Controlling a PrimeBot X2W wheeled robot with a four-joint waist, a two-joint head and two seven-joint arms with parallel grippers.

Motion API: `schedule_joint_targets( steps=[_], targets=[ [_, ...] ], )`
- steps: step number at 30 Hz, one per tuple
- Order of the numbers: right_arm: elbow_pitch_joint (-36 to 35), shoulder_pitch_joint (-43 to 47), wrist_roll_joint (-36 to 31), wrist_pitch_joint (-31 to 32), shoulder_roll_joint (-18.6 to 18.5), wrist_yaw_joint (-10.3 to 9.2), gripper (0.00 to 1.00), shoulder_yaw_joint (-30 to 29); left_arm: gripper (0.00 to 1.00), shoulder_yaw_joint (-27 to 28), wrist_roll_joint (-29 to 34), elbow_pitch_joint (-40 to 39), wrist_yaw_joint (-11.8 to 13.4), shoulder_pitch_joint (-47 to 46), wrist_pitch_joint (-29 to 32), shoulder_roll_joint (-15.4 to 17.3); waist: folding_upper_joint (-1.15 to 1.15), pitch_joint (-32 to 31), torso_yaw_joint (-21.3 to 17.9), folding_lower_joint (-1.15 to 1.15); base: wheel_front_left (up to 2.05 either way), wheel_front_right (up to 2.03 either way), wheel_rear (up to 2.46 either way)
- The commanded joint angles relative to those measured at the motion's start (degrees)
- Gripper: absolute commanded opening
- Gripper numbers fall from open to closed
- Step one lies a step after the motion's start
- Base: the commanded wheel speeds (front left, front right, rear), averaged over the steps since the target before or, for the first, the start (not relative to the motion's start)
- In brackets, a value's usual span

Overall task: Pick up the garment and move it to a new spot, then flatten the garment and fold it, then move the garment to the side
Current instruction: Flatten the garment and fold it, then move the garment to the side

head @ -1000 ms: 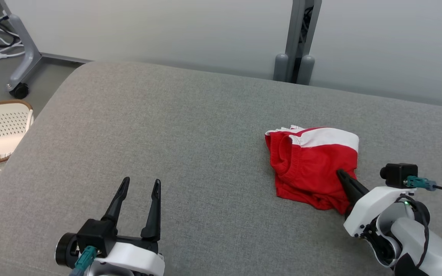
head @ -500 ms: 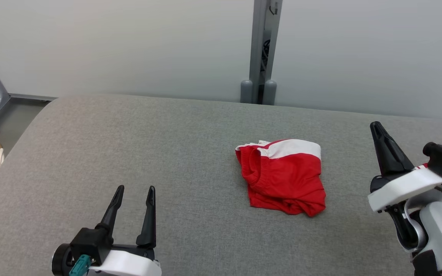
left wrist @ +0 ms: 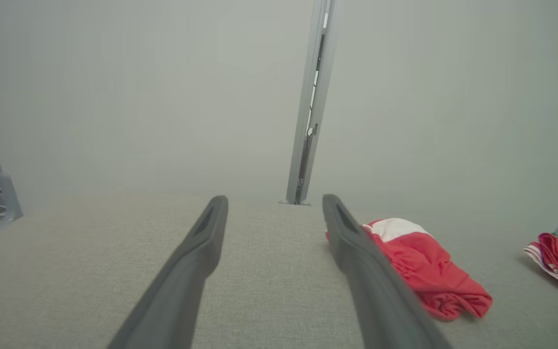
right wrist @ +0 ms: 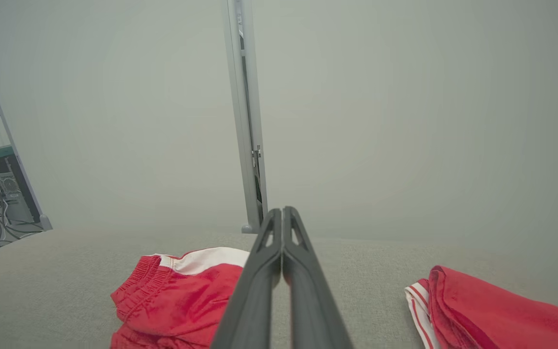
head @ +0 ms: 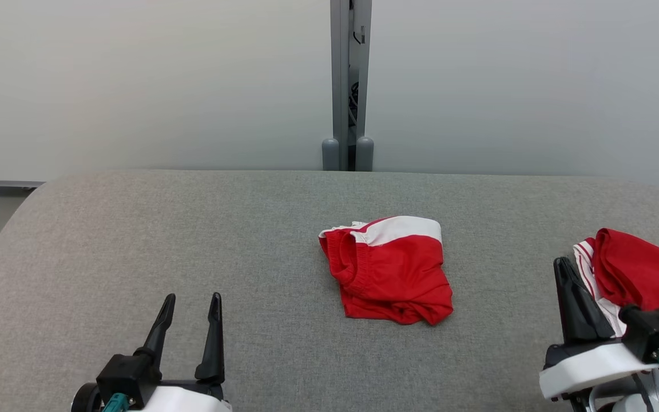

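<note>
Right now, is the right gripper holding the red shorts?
No: the right gripper is shut on nothing, and the red shorts lie free on the cushion.

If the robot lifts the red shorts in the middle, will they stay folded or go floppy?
Probably floppy: the shorts are thin cloth, lying slumped with wrinkles along the near edge, so they would likely droop and unfold when lifted. They look light, so a push would likely bunch them rather than slide them over the woven grey cushion.
</note>
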Motion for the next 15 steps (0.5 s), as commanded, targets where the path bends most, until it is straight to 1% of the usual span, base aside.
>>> schedule_joint_targets(
  steps=[1,3,4,5,9,15],
  targets=[
    [-0.26,0.83,-0.21,-0.04,-0.05,0.01,0.0,-0.43,1.0,0.4,-0.25,-0.08,0.25,0.18,-0.21,0.23,0.0,-0.06,-0.16,0.0,0.0,0.0,0.0],
    [0.65,2.1,-0.15,-0.04,0.34,0.01,0.0,-0.56,1.0,0.47,-0.04,0.14,0.14,0.73,-0.21,0.2,0.0,-0.16,-0.4,0.0,0.0,0.0,0.0],
    [0.5,2.21,-0.56,-0.05,0.46,0.01,0.48,-0.44,1.0,0.54,0.05,0.26,0.11,0.91,-0.21,0.22,0.0,-0.22,-0.52,0.0,0.0,0.0,0.0],
    [0.78,2.58,-0.57,-0.04,0.4,0.01,1.0,-0.7,1.0,0.57,0.14,0.42,0.07,1.01,-0.21,0.22,0.0,-0.28,-0.61,0.0,0.0,0.0,0.0],
    [1.44,2.9,1.01,-0.04,0.42,0.01,1.0,0.26,1.0,0.63,0.42,1.08,-0.36,0.85,-0.21,0.22,0.0,-0.4,-0.87,0.0,0.0,0.0,0.0],
    [2.29,2.13,1.44,-0.04,0.42,0.01,1.0,-0.16,1.0,0.3,0.49,1.53,-0.56,0.67,-0.21,0.23,0.0,-0.34,-0.59,0.0,0.0,0.0,0.0]
  ],
)
